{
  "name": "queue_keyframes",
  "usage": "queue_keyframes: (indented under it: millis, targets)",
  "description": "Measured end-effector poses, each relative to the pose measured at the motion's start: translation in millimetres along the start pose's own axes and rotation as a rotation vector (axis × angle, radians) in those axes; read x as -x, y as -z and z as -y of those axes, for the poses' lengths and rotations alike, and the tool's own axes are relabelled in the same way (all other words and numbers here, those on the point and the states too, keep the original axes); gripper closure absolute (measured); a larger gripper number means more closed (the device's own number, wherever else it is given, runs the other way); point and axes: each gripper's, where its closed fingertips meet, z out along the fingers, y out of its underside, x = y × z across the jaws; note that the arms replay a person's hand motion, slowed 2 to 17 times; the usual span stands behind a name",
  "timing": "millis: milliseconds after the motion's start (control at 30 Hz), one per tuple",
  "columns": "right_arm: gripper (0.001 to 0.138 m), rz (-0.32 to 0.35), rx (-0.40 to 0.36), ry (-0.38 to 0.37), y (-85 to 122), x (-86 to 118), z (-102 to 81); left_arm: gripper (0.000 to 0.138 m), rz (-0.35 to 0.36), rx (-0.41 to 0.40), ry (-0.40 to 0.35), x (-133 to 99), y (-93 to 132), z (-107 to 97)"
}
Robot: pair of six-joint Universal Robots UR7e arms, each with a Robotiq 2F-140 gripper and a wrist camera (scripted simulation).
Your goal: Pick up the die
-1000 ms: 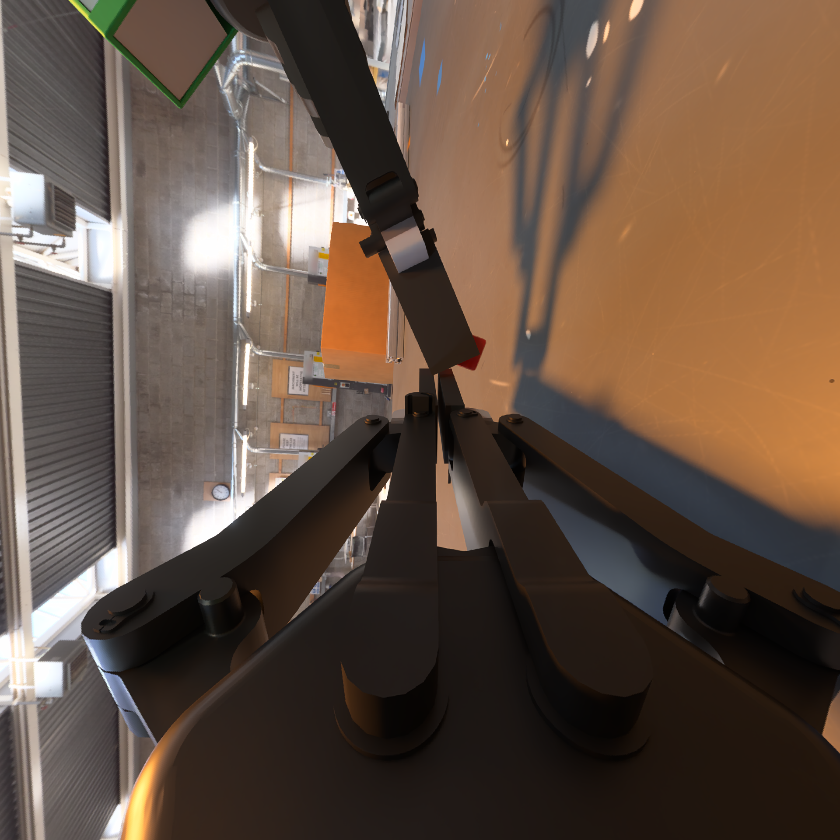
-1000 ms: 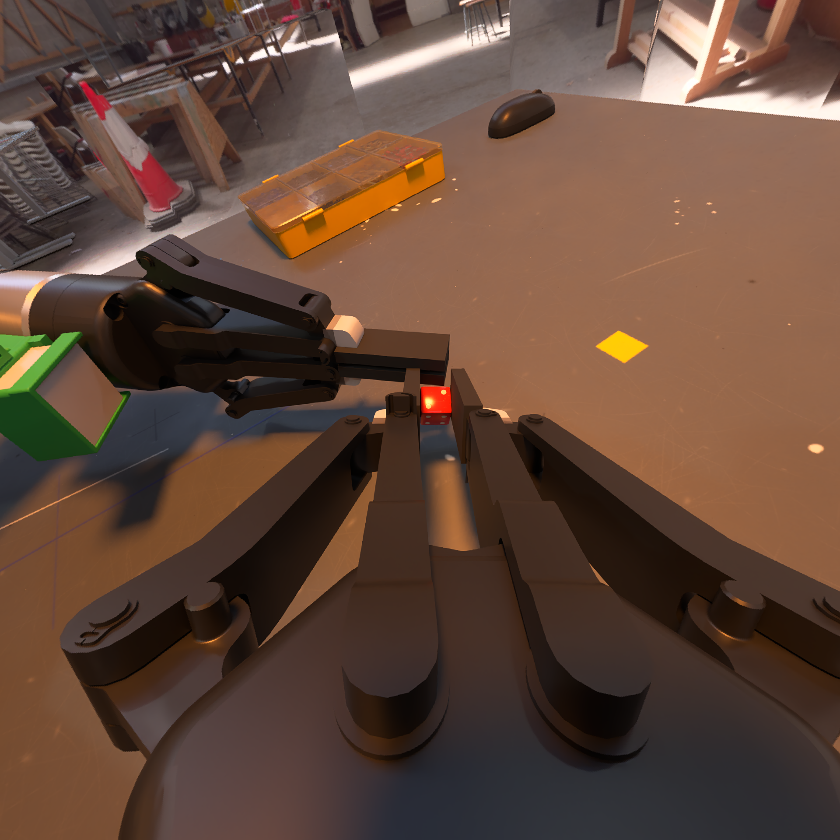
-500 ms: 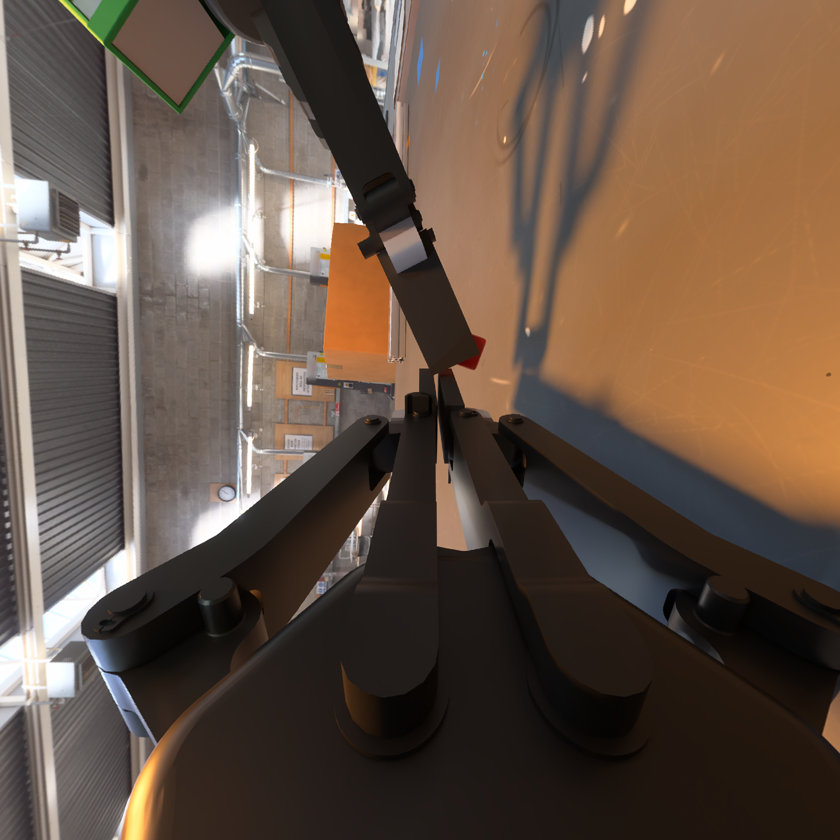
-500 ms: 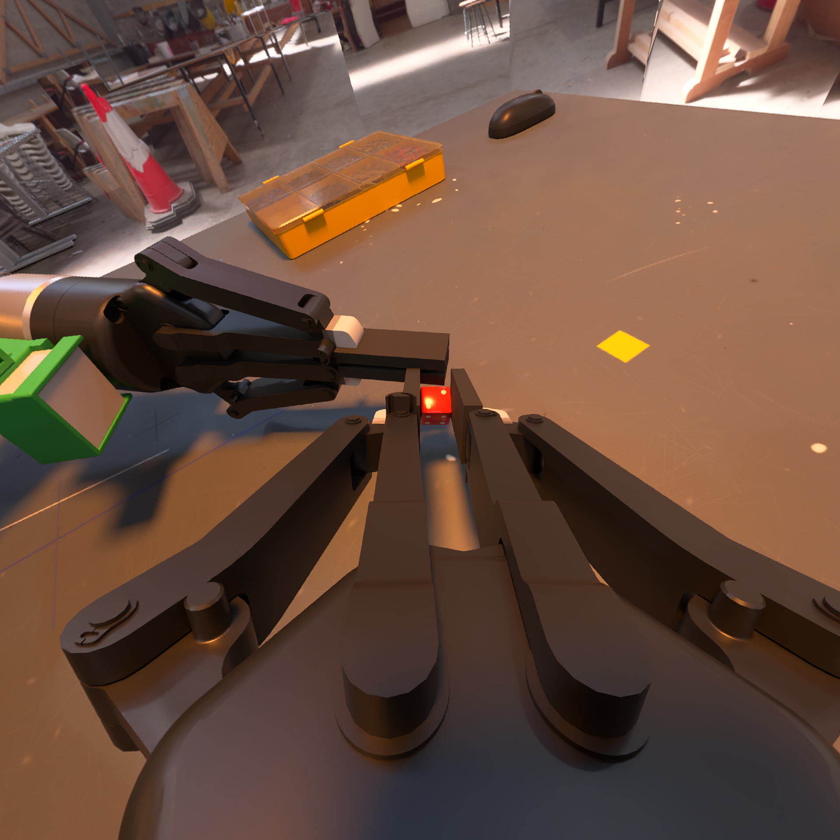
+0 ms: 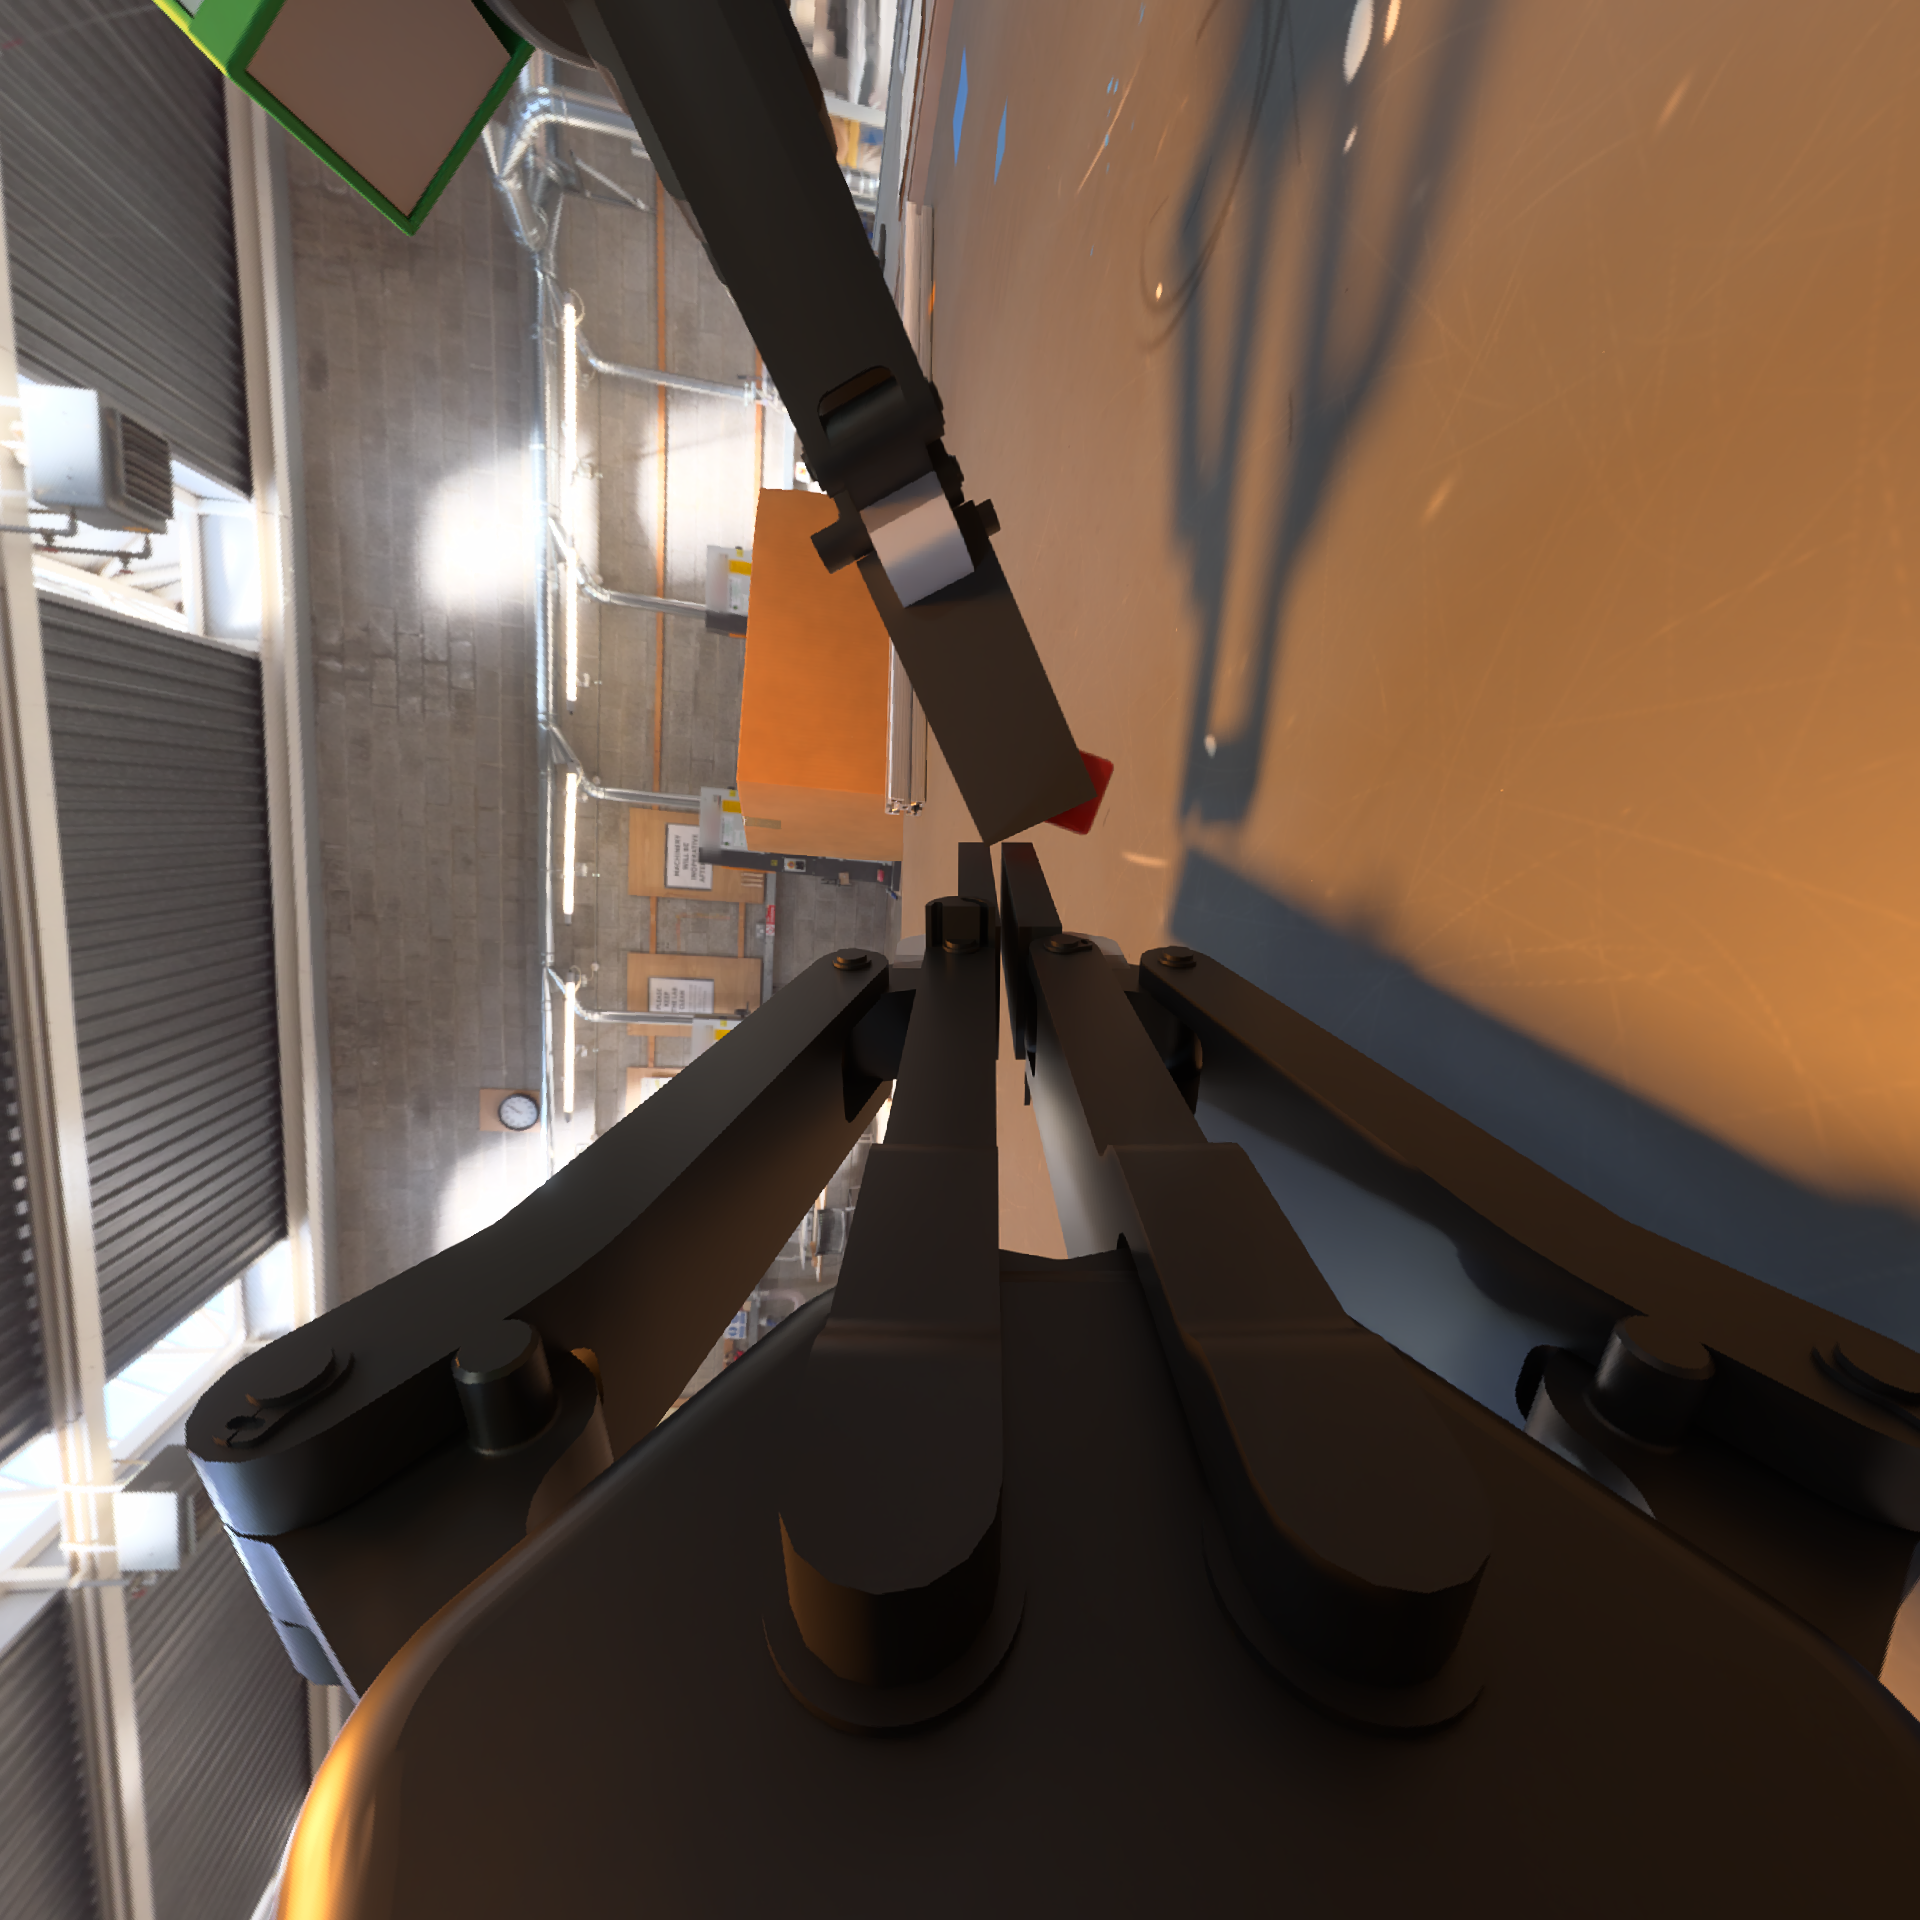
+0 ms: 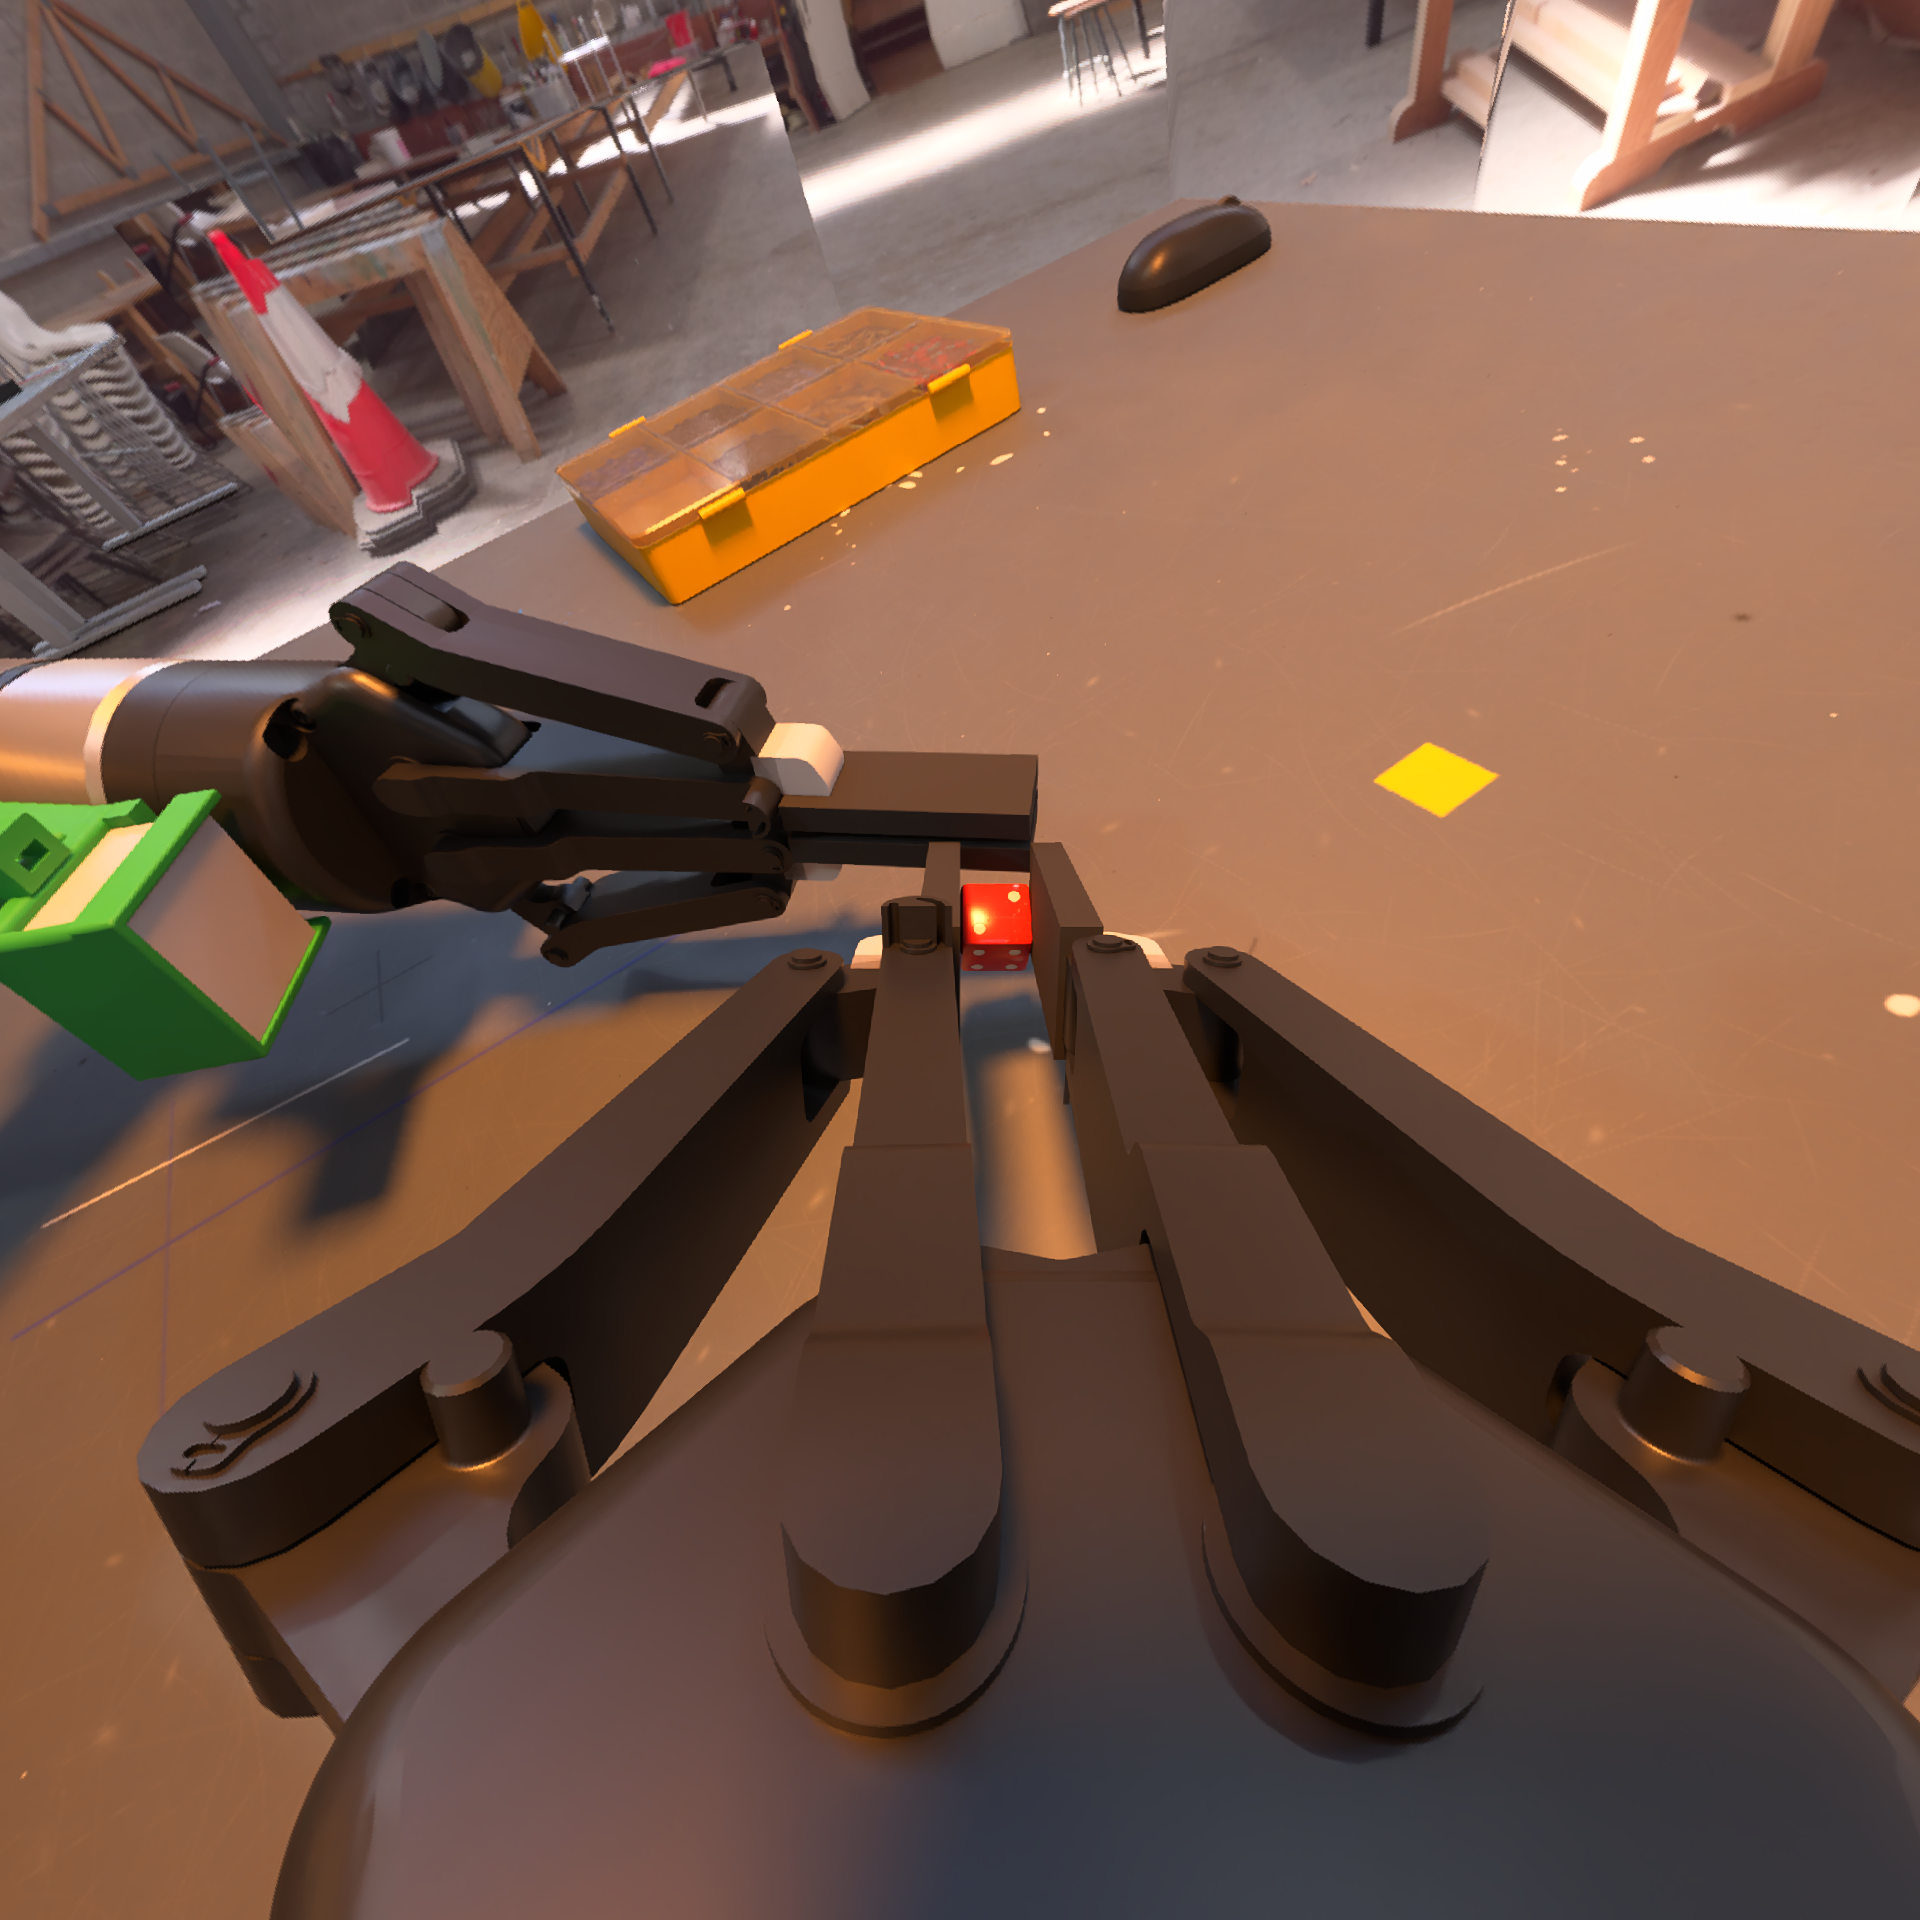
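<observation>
A small red die [image 6: 995,920] with white pips sits between the two fingertips of my right gripper [image 6: 995,871], which is shut on it low over the brown table [image 6: 1455,1039]. My left gripper [image 6: 1023,800] comes in level from the left. It is shut and empty, and its tips lie just beyond and above the die. In the left wrist view my left gripper [image 5: 995,862] shows its fingers pressed together. A finger of the right gripper [image 5: 977,707] crosses in front of them, with a corner of the die [image 5: 1081,795] showing behind it.
A yellow compartment box [image 6: 800,447] with a clear lid lies at the far left of the table. A dark rounded object [image 6: 1195,255] is at the far edge. A flat yellow square [image 6: 1434,779] marks the table to the right. A green block [image 6: 156,935] hangs on the left wrist.
</observation>
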Motion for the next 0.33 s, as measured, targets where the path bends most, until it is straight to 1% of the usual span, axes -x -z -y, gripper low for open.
queue_keyframes:
  millis: [133, 333]
  targets:
    - [0.121, -0.009, 0.033, 0.009, -0.8, -0.9, -5.1, 0.135, -0.001, 0.001, 0.0, 0.2, -0.5, -1.6]
    - [0.121, -0.079, 0.088, 0.08, -2.0, -6.6, -12.6, 0.135, -0.002, -0.008, -0.027, -2.2, -0.3, 0.0]
